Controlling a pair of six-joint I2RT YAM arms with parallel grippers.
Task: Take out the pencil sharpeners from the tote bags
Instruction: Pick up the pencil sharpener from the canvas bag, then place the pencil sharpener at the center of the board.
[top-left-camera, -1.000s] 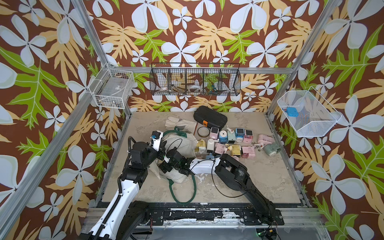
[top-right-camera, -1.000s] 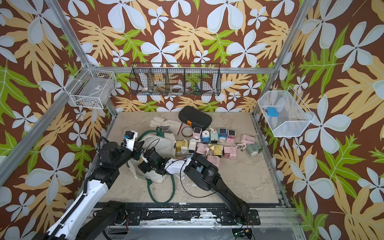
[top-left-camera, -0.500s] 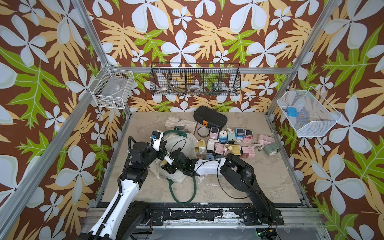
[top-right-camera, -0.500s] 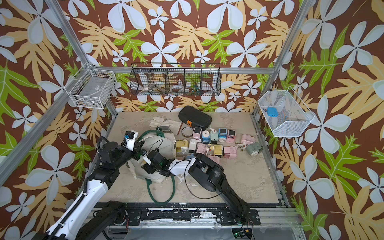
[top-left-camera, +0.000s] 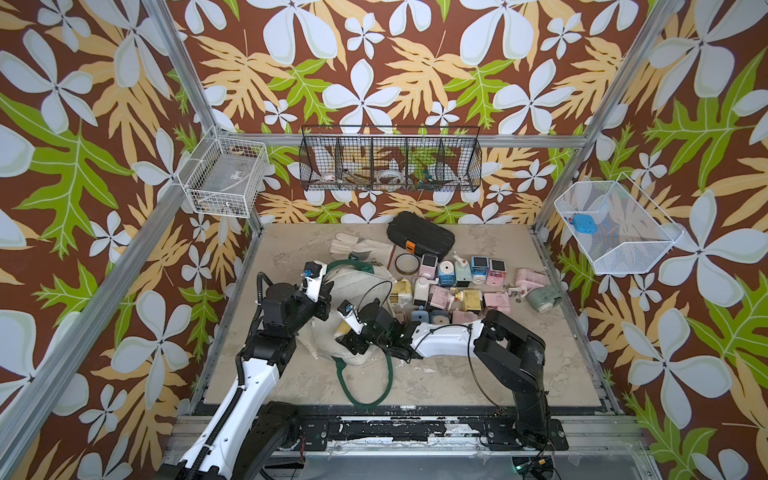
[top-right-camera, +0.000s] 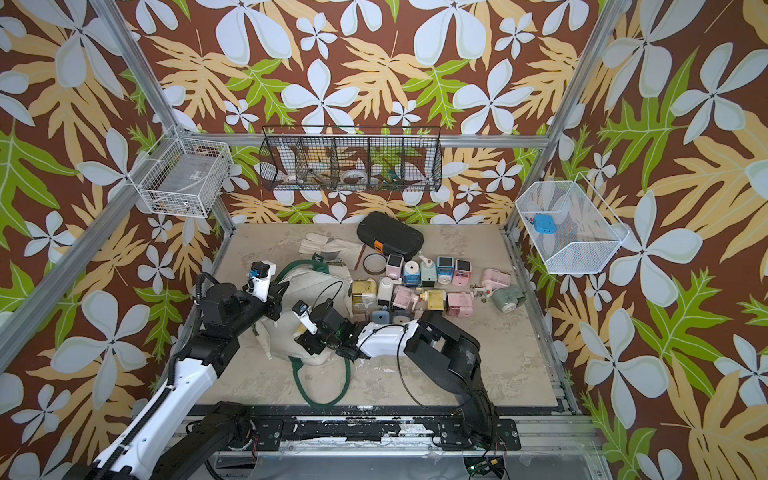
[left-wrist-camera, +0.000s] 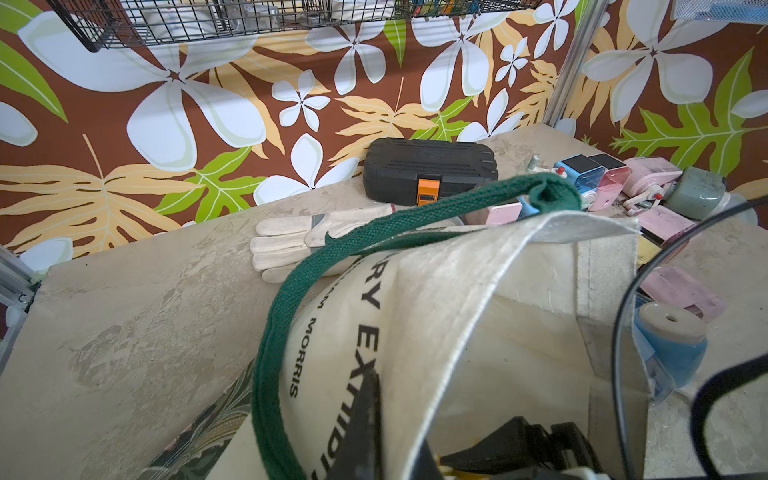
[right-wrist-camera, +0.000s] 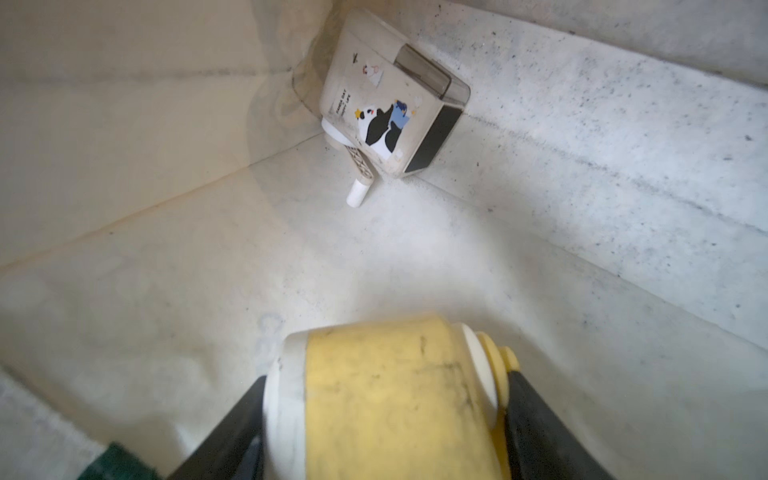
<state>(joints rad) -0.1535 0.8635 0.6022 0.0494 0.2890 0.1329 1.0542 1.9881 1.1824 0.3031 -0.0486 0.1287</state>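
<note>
1. The right tool, inside the tote bag, is clamped on the yellow sharpener, whose long axis runs from jaw to jaw.
2. The left tool is closed, seemingly pinching the bag rim.
3. The white sharpener lies ahead, in the upper centre of the right wrist frame, in the bag corner.
4. The exit is probably backward, toward the frame bottom.

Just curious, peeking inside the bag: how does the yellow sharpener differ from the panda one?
The yellow sharpener is rounded and clamped in the right gripper; the panda sharpener is boxy and lies loose in a corner. The yellow one is plain; the panda one carries a sticker and a dark window. Both are inside the tote.
</note>
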